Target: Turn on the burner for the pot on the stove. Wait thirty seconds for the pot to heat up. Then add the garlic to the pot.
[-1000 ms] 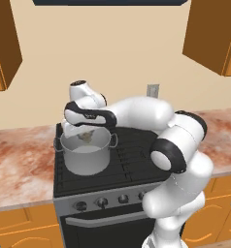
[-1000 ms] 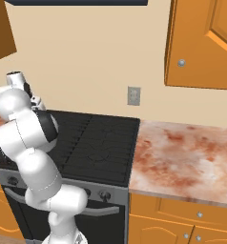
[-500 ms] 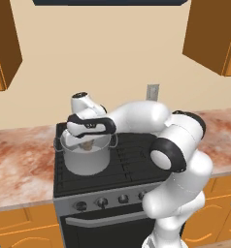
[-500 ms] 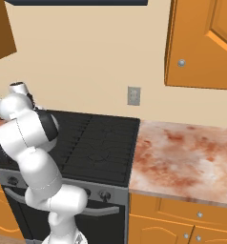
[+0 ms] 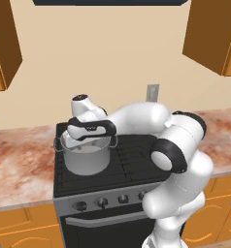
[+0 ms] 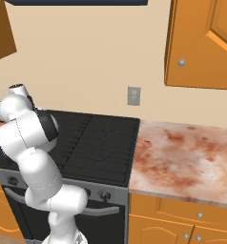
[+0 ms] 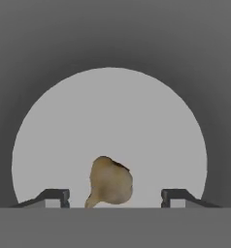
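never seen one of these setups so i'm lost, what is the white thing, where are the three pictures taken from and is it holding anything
The white thing is a robot arm with dark joints, standing in front of a stove in a computer-rendered kitchen. Two pictures come from cameras on its base, behind it to the left and to the right, both looking forward over the same scene. The third comes from a camera on the hand itself, looking down along the pincer.

In the left base view the hand reaches over a grey metal pot that sits on the black cooktop, with marbled countertop on either side and a wall outlet behind.

The hand view looks straight into the pot: the pale circle is its bottom. The tan lump is a garlic bulb. The two dark fingertips stand apart on either side of it, not touching it, so the pincer is open and the garlic looks released rather than held.
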Tool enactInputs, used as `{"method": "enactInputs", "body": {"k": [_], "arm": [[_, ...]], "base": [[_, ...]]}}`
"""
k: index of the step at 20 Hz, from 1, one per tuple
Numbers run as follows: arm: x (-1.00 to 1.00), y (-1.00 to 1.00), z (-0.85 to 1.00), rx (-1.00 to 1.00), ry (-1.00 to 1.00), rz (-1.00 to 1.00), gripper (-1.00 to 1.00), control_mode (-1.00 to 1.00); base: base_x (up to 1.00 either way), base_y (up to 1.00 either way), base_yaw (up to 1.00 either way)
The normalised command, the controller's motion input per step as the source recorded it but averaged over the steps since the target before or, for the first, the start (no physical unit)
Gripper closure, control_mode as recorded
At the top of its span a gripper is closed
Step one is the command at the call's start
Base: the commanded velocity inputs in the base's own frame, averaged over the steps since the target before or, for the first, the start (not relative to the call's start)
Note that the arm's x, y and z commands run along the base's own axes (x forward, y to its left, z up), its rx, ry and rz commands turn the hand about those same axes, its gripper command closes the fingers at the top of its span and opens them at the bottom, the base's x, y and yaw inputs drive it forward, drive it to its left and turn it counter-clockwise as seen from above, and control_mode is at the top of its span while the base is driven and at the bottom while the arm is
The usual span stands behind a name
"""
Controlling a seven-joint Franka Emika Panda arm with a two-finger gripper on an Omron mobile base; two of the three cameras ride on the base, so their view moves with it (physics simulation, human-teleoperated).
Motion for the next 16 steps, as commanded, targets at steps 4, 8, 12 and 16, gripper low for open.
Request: {"method": "enactInputs", "body": {"k": [4,8,12,16], "arm": [[0.00,0.00,0.06,0.00,-0.07,0.00,-1.00,-1.00],[0.00,0.00,0.22,-0.02,-0.04,0.00,-1.00,-1.00],[0.00,0.00,0.24,-0.01,0.00,0.00,-1.00,-1.00],[0.00,0.00,0.49,-0.04,0.00,0.00,-1.00,-1.00]], "base": [[0.00,0.00,0.00],[0.00,0.00,0.00],[0.00,0.00,0.00],[0.00,0.00,0.00]]}}
